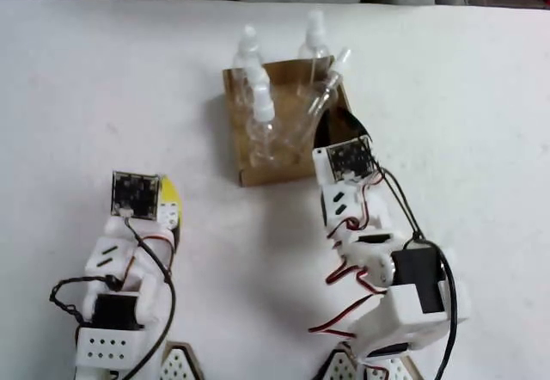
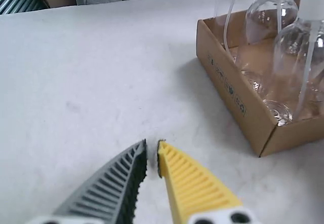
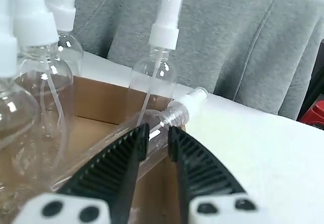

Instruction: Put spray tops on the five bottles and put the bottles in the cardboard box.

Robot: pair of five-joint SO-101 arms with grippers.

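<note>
The cardboard box (image 1: 243,169) sits mid-table. Inside it stand several clear bottles with white spray tops, among them one at the back left (image 1: 248,51), one at the back right (image 1: 315,43) and one near the front (image 1: 262,120). My right gripper (image 3: 158,133) hangs over the box's right side, nearly shut with nothing in it, behind a further capped bottle (image 3: 161,118) that leans with its spray top (image 3: 194,98) toward the box's far right corner; from above that bottle (image 1: 322,96) slants ahead of the right gripper (image 1: 333,124). My left gripper (image 2: 152,149) is shut with nothing in it, low over the table left of the box (image 2: 238,102).
Bare white table surrounds the box on all sides. Grey upholstery (image 3: 228,36) runs along the far table edge. The left gripper (image 1: 169,189) rests near the front left, well apart from the box.
</note>
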